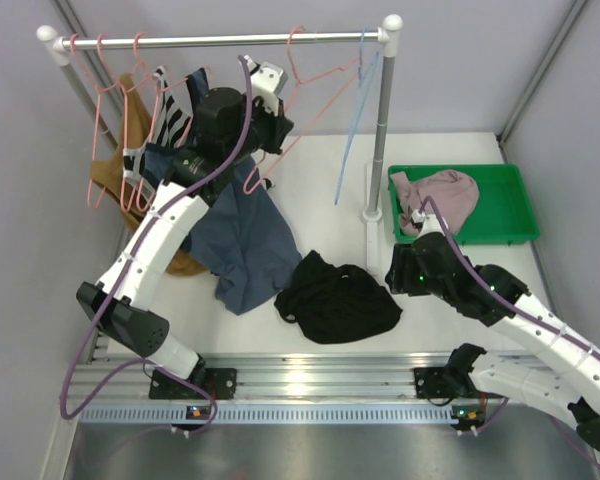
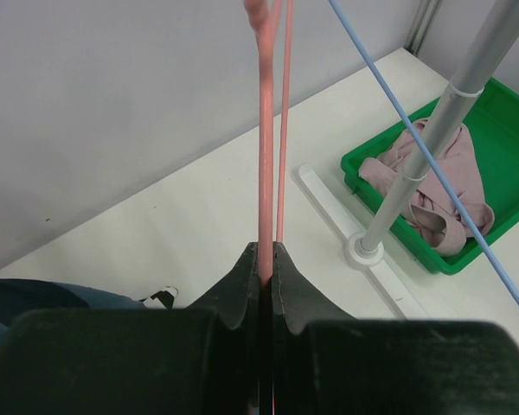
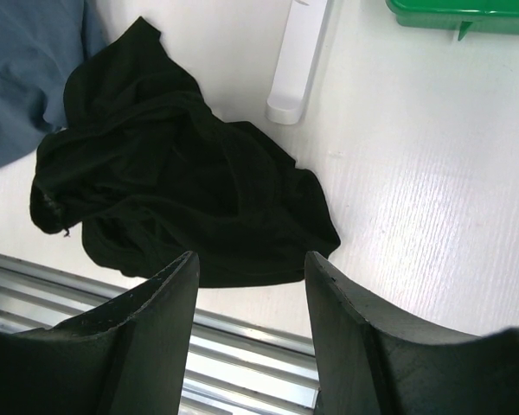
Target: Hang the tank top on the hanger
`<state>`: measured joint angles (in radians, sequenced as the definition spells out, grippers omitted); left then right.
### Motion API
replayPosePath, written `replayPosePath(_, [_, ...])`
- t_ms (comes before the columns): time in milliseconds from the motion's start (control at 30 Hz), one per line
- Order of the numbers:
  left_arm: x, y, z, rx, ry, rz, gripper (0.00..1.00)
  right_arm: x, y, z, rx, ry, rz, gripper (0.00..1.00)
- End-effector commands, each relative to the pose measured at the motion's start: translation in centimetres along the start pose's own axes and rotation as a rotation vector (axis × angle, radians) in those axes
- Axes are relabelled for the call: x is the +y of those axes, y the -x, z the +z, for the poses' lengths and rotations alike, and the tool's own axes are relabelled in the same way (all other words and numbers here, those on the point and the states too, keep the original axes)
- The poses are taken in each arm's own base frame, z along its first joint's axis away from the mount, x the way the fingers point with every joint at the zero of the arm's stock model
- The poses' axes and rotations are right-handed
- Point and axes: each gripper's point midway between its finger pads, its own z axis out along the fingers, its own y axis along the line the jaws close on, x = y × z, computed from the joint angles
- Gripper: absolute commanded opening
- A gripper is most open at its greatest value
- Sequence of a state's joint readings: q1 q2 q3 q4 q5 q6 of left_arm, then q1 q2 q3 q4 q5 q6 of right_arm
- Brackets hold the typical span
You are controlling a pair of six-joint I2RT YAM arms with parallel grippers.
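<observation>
Left claw: jaws pinched shut on the hanger, with salmon-pink wire running straight up from between the black pads. Second strand of the same wire just beside it. Top view puts this claw high over the back of the desk, the hanger's hook up at the rail. Light-blue hanger slants past to the right, crossing in front of the rack post. Beyond the post, green tray holds a mauve-pink garment. Right claw: jaws half open, nothing between them, hovering well above the desk. Tank top lies directly below and ahead of it, black, crumpled in a heap on the desk, not touched by either finger. Slate-blue garment lies just left of the tank top, their edges close.
</observation>
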<state>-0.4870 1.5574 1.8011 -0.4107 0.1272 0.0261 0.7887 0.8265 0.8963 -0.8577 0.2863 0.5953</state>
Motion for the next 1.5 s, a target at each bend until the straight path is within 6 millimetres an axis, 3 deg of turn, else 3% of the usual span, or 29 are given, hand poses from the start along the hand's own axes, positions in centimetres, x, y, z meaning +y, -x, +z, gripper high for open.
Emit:
replayPosePath(0, [0.5,6.1,-1.8,-0.180,0.033,0.019,0.00,-0.2,1.0,-0.3,-0.037,-0.005,0.019,0.53])
replayPosePath(200, [1.2,8.1,-2.9,-0.240,0.077,0.007,0.00,-0.2,0.9,-0.1,-0.033,-0.007,0.016,0.53])
replayPosePath(433, [1.3,7.5,-4.2,-0.232,0.093,0.011,0.00,0.0,1.0,0.1,-0.034,-0.003,0.012,0.53])
replayPosePath(600, [1.1,8.1,-5.6,-0.263,0.094,0.019,0.00,0.2,0.9,0.4,-0.028,-0.002,0.006,0.53])
replayPosePath(867, [0.6,6.4,-7.1,-0.195,0.075,0.018,0.00,0.3,0.9,0.5,-0.025,0.005,0.007,0.53])
replayPosePath(1033, [0.3,3.8,-9.2,-0.141,0.079,-0.012,0.00,0.5,0.4,1.2,-0.004,0.005,-0.006,0.53])
replayPosePath(1067, [0.0,3.9,-10.4,-0.151,0.073,-0.011,0.00,0.6,0.5,1.3,-0.007,0.010,-0.003,0.53])
replayPosePath(1133, [-0.6,1.7,-11.0,-0.095,0.052,-0.058,0.00,0.8,0.2,1.7,0.002,0.017,-0.004,0.52])
replayPosePath(1167, [-1.3,1.6,-12.3,-0.101,0.029,-0.069,0.00,0.8,0.2,1.8,0.001,0.018,-0.004,0.53])
replayPosePath(1233, [-2.0,-0.9,-12.9,-0.052,0.001,-0.106,0.00,0.9,-0.1,2.3,0.008,0.019,-0.001,0.52])
replayPosePath(1267, [-2.6,-1.4,-14.4,-0.046,-0.016,-0.112,0.00,0.8,-0.5,2.5,0.016,0.017,-0.004,0.51])
replayPosePath(1367, [-3.5,-5.9,-16.2,0.054,-0.042,-0.136,0.00,1.1,-0.9,3.6,0.029,0.017,-0.004,0.50])
replayPosePath(1433, [-4.3,-7.2,-17.9,0.080,-0.076,-0.138,0.00,1.3,-1.1,4.1,0.035,0.019,-0.004,0.49])
replayPosePath(1467, [-4.7,-9.0,-18.4,0.137,-0.093,-0.146,0.00,1.2,-1.4,4.6,0.048,0.010,-0.006,0.48])
